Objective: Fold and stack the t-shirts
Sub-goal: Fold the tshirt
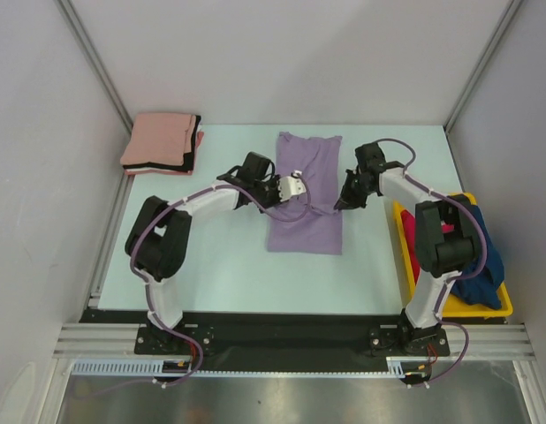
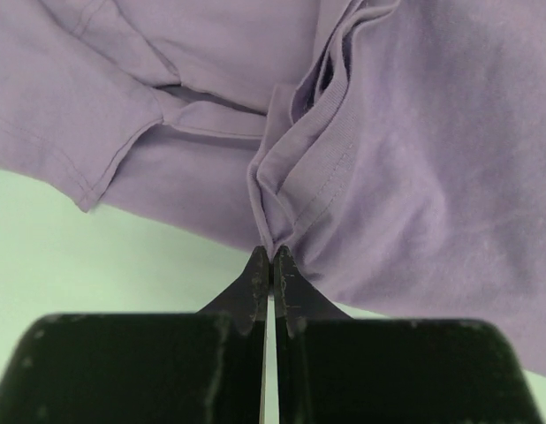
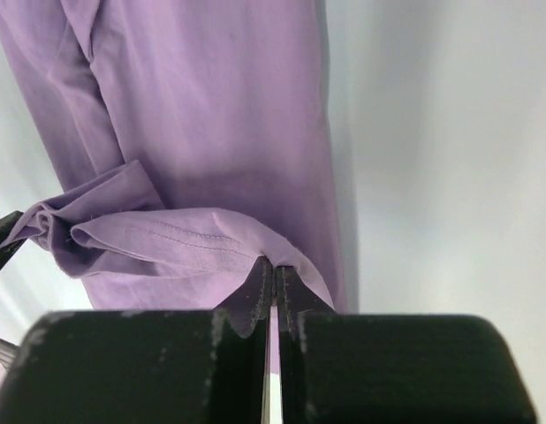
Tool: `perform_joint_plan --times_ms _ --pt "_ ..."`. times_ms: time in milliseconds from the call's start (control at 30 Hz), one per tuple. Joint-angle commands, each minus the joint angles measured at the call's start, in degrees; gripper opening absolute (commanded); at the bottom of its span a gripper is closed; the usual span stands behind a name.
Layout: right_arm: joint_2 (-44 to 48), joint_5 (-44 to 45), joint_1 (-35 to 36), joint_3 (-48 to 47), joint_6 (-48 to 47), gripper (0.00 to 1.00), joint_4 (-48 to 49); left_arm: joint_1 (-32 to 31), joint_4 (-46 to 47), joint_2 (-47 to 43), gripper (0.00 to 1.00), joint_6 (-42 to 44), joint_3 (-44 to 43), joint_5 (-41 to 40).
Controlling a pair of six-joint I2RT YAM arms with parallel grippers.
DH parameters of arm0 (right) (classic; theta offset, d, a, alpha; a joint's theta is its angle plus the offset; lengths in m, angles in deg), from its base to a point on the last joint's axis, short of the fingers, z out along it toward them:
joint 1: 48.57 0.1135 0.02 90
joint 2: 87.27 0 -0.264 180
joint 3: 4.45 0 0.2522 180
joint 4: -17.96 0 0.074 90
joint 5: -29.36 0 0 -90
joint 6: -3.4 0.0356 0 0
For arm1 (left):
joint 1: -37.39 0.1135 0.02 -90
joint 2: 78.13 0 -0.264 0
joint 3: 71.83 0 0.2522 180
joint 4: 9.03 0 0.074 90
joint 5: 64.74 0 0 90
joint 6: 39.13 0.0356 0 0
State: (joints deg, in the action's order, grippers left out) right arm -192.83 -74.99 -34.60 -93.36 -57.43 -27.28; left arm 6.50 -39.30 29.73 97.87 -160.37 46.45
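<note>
Left arm (image 1: 207,201), right arm (image 1: 407,187): white links, bulky black joint housings, a purple cable (image 1: 399,141) looped along each. Fingers (image 2: 254,287) black, flat, tapering to points, edges scuffed pale. Bases at 6 o'clock on black plate (image 1: 282,331).

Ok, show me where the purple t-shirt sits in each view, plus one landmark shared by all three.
Top external: the purple t-shirt lies in the middle of the pale table.
Left wrist: it fills the top and right; the left end effector pinches a bunched fold.
Right wrist: it fills the left and centre; the right end effector pinches a lifted edge.
Shared landmark: the pale table beside the shirt.
</note>
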Motion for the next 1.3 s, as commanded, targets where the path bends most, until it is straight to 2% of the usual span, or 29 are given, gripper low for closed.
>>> perform_joint_plan --times_ms 0,133,200,233,267,333,400,500,533,633,733,767,800,933,1000,1100,1267 --pt "-1.93 -0.16 -0.88 -3.42 -1.31 0.00 1.78 0.22 -0.45 1.74 0.00 -1.92 -3.44 -2.64" --pt "-3.16 0.29 -1.93 -3.59 -0.96 0.01 2.92 0.22 0.25 3.15 0.00 -2.61 -4.05 -2.82" --pt "-4.04 -0.15 -1.94 -4.29 -1.04 0.08 3.18 0.13 -0.01 4.73 0.00 -3.14 -5.62 -3.78" --pt "-4.74 -0.07 -2.02 -5.17 -1.04 0.28 3.18 0.13 -0.18 5.26 0.00 -4.02 -6.25 -5.01" --pt "-5.88 0.37 -2.11 -5.52 -1.04 0.37 2.75 0.22 -0.19 6.22 0.00 -4.11 -6.69 -5.89" --pt "-6.68 1.60 -3.16 -6.14 -1.13 0.47 2.05 0.13 0.77 7.02 0.21 -5.25 -8.44 -8.17" --pt "-4.84 4.32 -5.09 -6.41 -1.04 0.49 1.43 0.39 1.39 7.81 0.44 -8.05 -11.42 -10.11" --pt "1.30 11.70 -5.02 -6.76 -3.50 0.50 1.08 1.97 1.66 8.60 0.52 -14.02 -17.64 -15.20" --pt "3.06 12.84 -4.14 -6.50 -4.37 0.51 0.90 2.59 0.62 8.69 0.54 -18.57 -18.90 -15.82" --pt "9.21 14.26 -0.29 -1.94 -5.00 0.49 1.16 4.26 -3.59 7.64 0.57 -22.57 -21.46 -15.22" --pt "13.70 8.84 2.71 7.37 -3.86 0.47 7.28 3.04 -8.60 2.29 0.56 -15.56 -15.68 -2.86" --pt "14.41 3.50 3.07 9.48 -1.94 0.47 8.79 2.16 -10.19 -0.77 0.56 -12.67 -13.39 -0.30" --pt "15.02 2.76 3.42 12.37 -0.62 0.47 9.07 -0.28 -11.77 -2.11 0.54 -6.29 -9.28 1.29" --pt "17.21 5.29 5.88 17.48 3.87 0.51 5.30 -5.40 -19.33 -6.77 0.52 2.03 -1.25 3.76" --pt "18.45 5.21 7.46 20.30 5.45 0.54 5.99 -6.89 -21.01 -8.00 0.58 5.97 2.60 7.09" --pt "18.90 5.56 8.35 23.21 6.25 0.55 6.00 -9.18 -19.62 -9.33 0.66 8.54 7.70 3.97" --pt "18.20 4.95 9.05 28.29 7.92 0.54 8.45 -11.73 -11.45 -9.15 0.68 8.20 14.21 -3.33"
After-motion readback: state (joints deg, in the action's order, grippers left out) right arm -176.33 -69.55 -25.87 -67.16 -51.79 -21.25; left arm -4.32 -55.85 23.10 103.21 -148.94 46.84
